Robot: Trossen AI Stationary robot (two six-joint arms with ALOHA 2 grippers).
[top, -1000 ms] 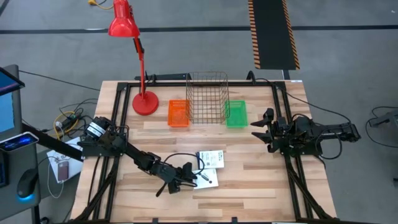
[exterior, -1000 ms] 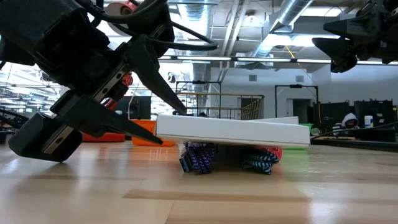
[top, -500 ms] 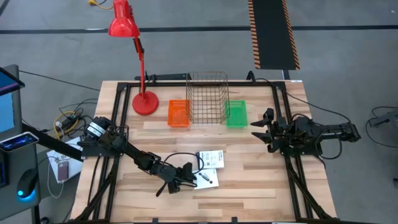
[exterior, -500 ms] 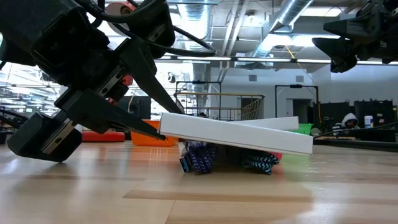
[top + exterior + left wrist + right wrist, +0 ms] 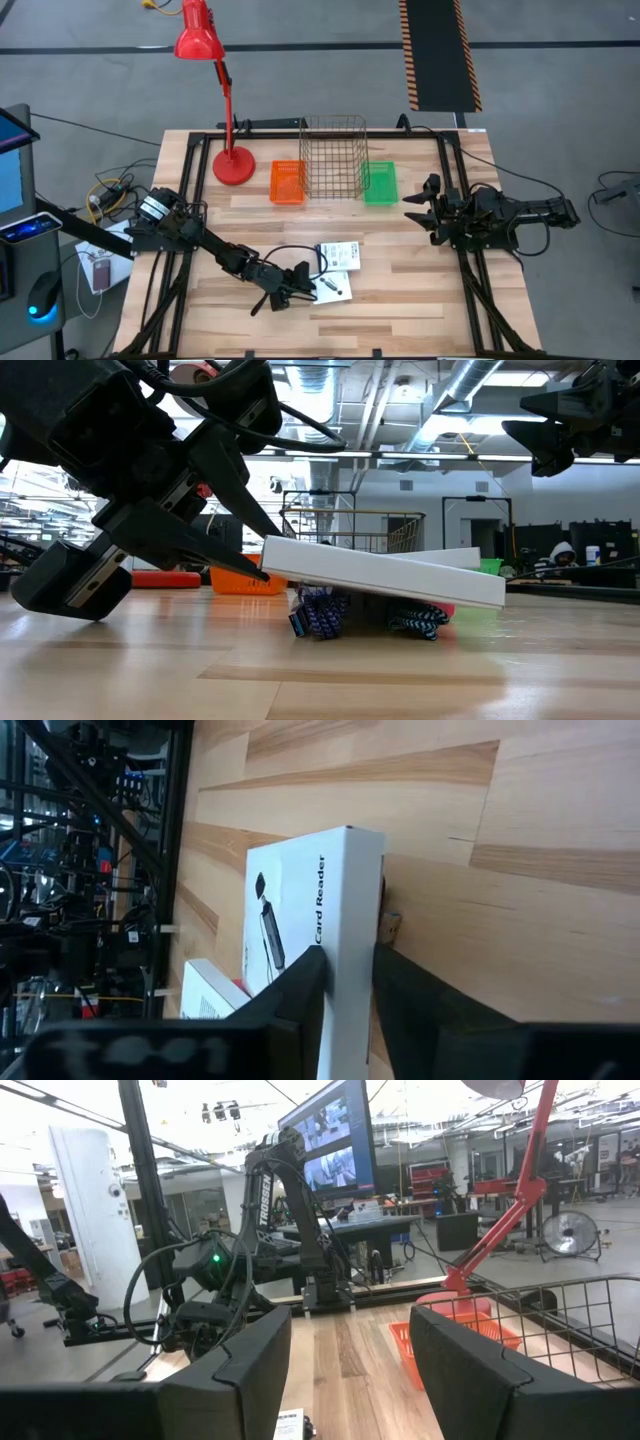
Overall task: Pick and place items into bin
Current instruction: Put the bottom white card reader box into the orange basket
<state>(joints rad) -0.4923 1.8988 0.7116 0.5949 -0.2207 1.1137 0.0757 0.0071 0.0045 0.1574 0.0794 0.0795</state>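
Now left hand (image 5: 348, 982) clamped on white box (image 5: 300, 920); wire basket (image 5: 333, 157) empty; right hand (image 5: 350, 1370) apart.

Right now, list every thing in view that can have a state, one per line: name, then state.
left gripper: fingers closed on the white box's edge, low over the table
white box: gripped at one end, tilted, that end raised
second white packet: propped up off the table on the things beneath it
right gripper: open, empty, raised, waiting
wire basket: upright
red lamp: upright
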